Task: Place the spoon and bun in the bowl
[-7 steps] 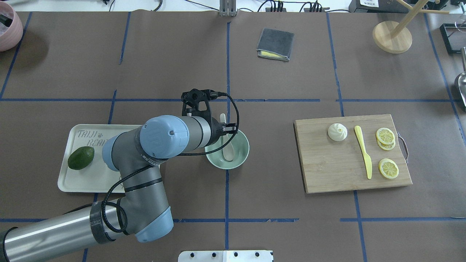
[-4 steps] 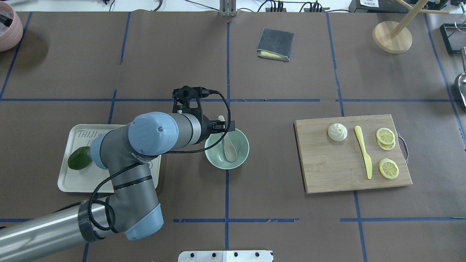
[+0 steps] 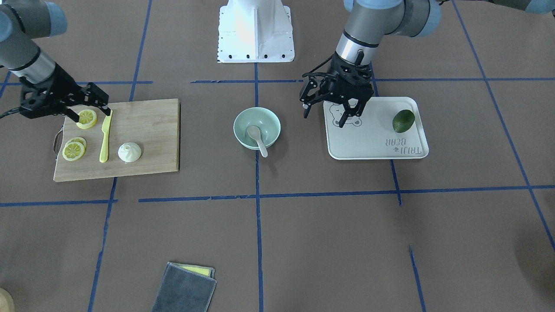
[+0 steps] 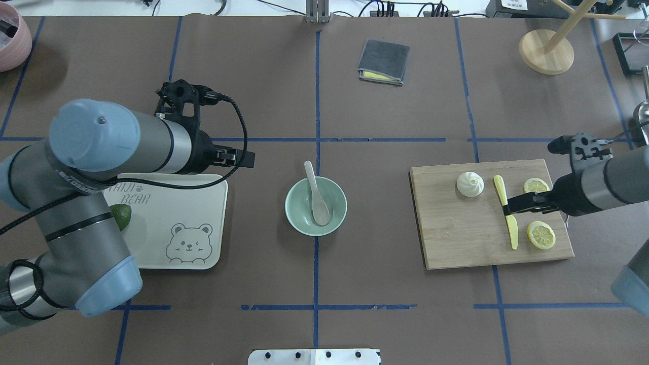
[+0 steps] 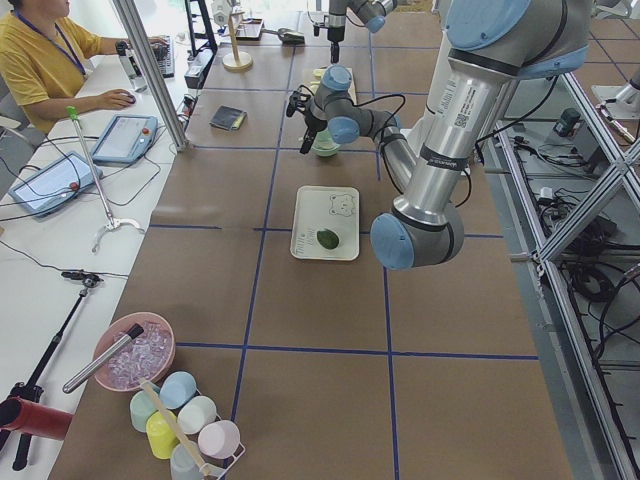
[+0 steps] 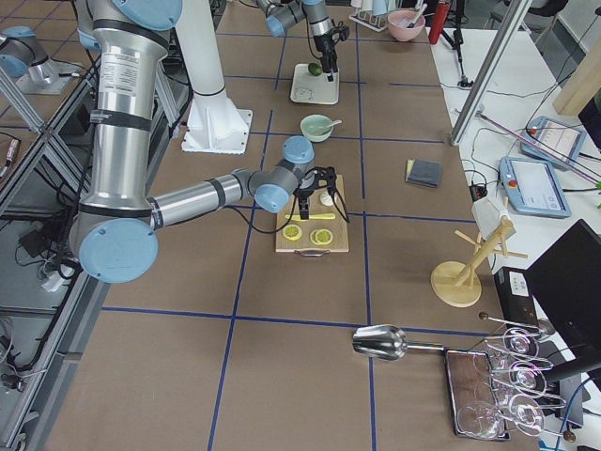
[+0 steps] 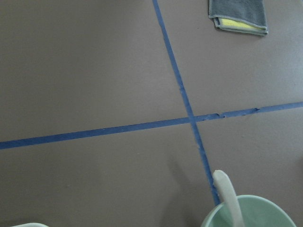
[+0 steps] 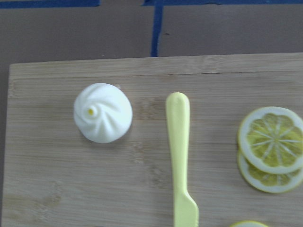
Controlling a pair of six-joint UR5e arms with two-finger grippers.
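Nearest the robot's middle, the bowl (image 4: 300,223) holds the spoon (image 4: 318,202), scoop down inside and handle leaning over the far rim, so that half of the task looks done. The bun's turn is in hand. The bun (image 4: 470,183) sits upright on the board (image 4: 456,238) at the robot's right, beside the knife (image 4: 511,228) and apart from the lemon slices (image 4: 541,234). The right gripper (image 3: 92,113) hangs above the board with its fingers spread wide, holding and touching nothing. Its wrist camera puts the knife handle near centre and the bun off to one side. The next move likely calls for a short shift toward the bowl's side to centre on the bun, a descent, and a soft closing around its round body below the peak. A little farther out, the left gripper (image 3: 324,118) hovers over the tray (image 4: 152,253) edge, fingers apart and empty, away from the avocado (image 3: 403,120). Farthest lies a folded cloth (image 4: 384,61).
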